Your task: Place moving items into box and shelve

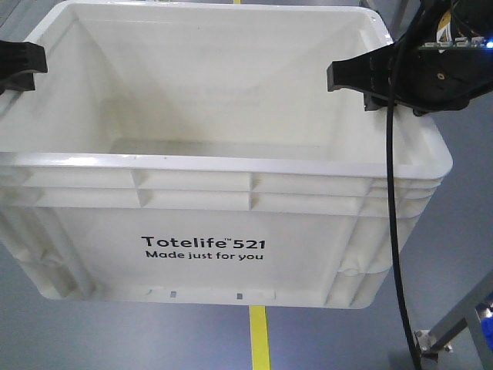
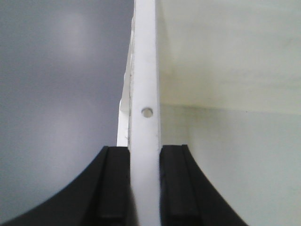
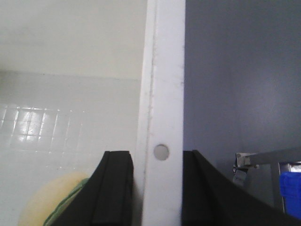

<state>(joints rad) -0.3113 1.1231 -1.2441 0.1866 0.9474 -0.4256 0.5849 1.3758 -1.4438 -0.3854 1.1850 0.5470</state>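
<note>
Speaker 1: What is shown in the front view?

Speaker 2: A large white box (image 1: 200, 223), printed "Totelife 521 Made just for you" in black, is seen from above and in front. Most of the frame is filled by it. Grey floor (image 1: 92, 339) with a yellow line (image 1: 259, 339) is seen beneath it.

Speaker 1: How is the box held?

Speaker 2: It is gripped at both short sides. The left claw (image 1: 19, 65) is clamped on the left rim and the right claw (image 1: 362, 73) on the right rim. In each wrist view the white rim is seen pressed between two black pads (image 2: 115, 183), with a small round hole (image 2: 147, 112) just above them.

Speaker 1: Where are the moving items?

Speaker 2: One is seen in the right wrist view. A pale yellow plush fruit (image 3: 44, 202) with a green part is laid on the box's gridded bottom, near the right wall, and is partly hidden by the claw.

Speaker 1: What else is seen?

Speaker 2: A black cable (image 1: 394, 231) is hung across the box's right front corner. A metal frame (image 1: 454, 327) and a blue bin (image 3: 290, 193) are seen at the lower right, apart from the box.
</note>
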